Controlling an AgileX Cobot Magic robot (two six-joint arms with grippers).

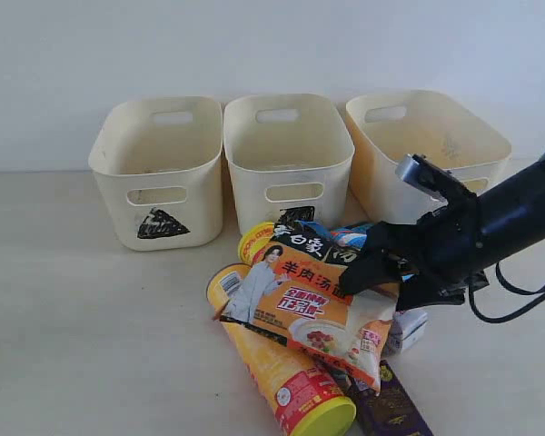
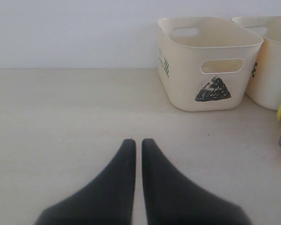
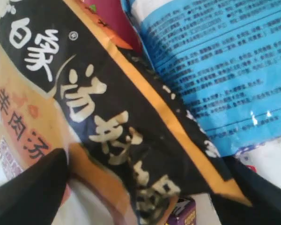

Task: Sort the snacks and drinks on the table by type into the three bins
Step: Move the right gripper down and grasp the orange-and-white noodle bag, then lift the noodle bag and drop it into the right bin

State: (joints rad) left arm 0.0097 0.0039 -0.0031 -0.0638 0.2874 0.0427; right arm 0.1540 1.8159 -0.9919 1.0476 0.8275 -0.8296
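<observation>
Along the twelve o'clock edge of the wide pale beige wood-grain table (image 1: 64,345), a row of three cream plastic tubs with cut-out handles. At eleven o'clock, the tub with a black scribbled triangle (image 1: 118,195); at twelve, the middle tub (image 1: 245,182), its black mark half hidden behind the pile, shape impossible to tell; at one o'clock, the right-hand tub (image 1: 381,182), no front mark in view.

At about five o'clock on the table, one heap of snacks and drinks. On top, the orange crinkly noodle packet (image 1: 300,304), spread across the long yellow chip tube (image 1: 272,372) lying on its side toward six o'clock. Resting on the tube or lifted clear of it: cannot tell. At eleven o'clock of the packet, just the round yellow-rimmed end of the pink chip tube (image 1: 254,243). At one o'clock of it, a strip of the blue crinkly noodle packet (image 1: 345,234). At four o'clock, the small white and blue box carton (image 1: 407,329); at five o'clock, flat on the table, the dark purple box carton with gold print (image 1: 391,409).

Reaching in from three o'clock, the black right gripper (image 1: 359,272), open around the orange packet's three o'clock edge, black fingers (image 3: 33,187) on either side of the wrapper.

In the left wrist view, the black left gripper (image 2: 138,143) over bare table, fingers drawn in to a hairline slit, nothing between them, well apart from the triangle tub.
</observation>
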